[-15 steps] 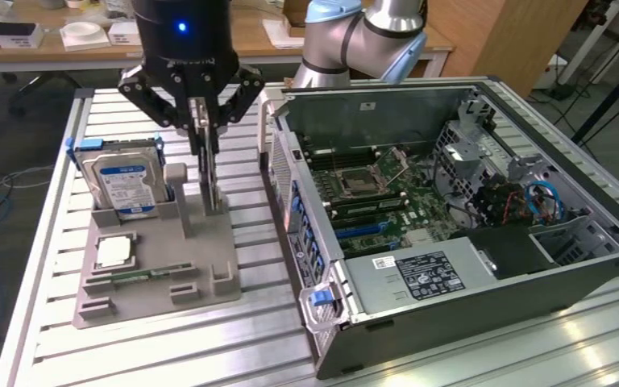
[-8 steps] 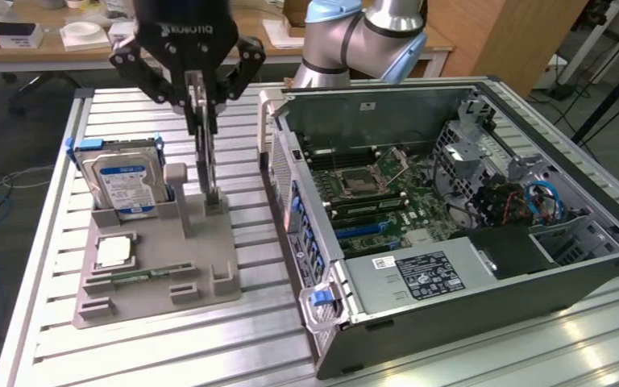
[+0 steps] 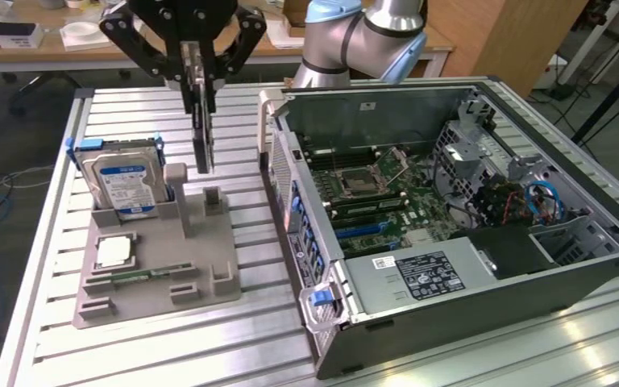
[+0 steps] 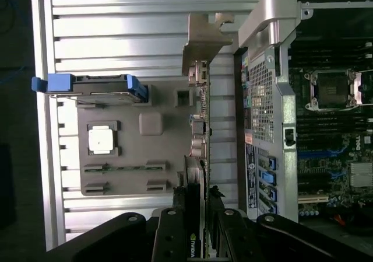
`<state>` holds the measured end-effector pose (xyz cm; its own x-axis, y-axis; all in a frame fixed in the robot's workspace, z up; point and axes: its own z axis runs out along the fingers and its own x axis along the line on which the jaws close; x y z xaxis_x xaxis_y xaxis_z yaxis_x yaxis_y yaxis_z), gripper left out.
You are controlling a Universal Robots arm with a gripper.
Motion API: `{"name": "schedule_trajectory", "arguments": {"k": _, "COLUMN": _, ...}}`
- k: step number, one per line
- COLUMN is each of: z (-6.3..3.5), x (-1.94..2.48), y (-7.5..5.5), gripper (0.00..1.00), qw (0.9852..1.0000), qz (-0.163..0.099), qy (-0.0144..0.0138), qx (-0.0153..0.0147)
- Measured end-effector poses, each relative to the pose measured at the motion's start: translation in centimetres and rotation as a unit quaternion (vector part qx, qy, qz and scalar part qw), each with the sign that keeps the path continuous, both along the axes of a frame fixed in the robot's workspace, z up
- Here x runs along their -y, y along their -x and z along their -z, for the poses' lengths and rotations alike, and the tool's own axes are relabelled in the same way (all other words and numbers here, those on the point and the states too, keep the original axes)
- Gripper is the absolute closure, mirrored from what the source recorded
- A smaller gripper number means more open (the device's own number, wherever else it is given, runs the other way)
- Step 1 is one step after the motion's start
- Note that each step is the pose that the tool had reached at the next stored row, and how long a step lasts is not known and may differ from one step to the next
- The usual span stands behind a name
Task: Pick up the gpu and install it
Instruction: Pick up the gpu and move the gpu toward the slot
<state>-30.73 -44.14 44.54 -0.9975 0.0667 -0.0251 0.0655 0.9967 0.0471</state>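
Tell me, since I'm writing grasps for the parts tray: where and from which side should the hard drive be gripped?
Grip the hard drive by its upper part, coming from above, with a finger on each broad face. It stands on edge in a slot of the grey tray, so its lower end is boxed in, and blue rails cover its narrow sides.

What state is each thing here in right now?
claw: clamped shut on the graphics card
graphics card: hanging on edge from the claw, over the grey tray
hard drive: standing upright in its tray slot
processor chip: lying flat in its tray recess
computer case: on its side, cover off, insides exposed
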Motion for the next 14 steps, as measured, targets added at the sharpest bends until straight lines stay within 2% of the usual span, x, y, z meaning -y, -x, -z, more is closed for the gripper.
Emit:
{"name": "schedule_trajectory", "arguments": {"k": 5, "z": -0.01, "x": 0.0, "y": -1.0, "gripper": 0.74, "qw": 1.0, "qz": 0.0, "qy": 0.0001, "qx": -0.0001}}
{"name": "schedule_trajectory", "arguments": {"k": 14, "z": -0.02, "x": 0.0, "y": -4.8, "gripper": 0.74, "qw": 1.0, "qz": 0.0, "qy": 0.0001, "qx": -0.0002}}
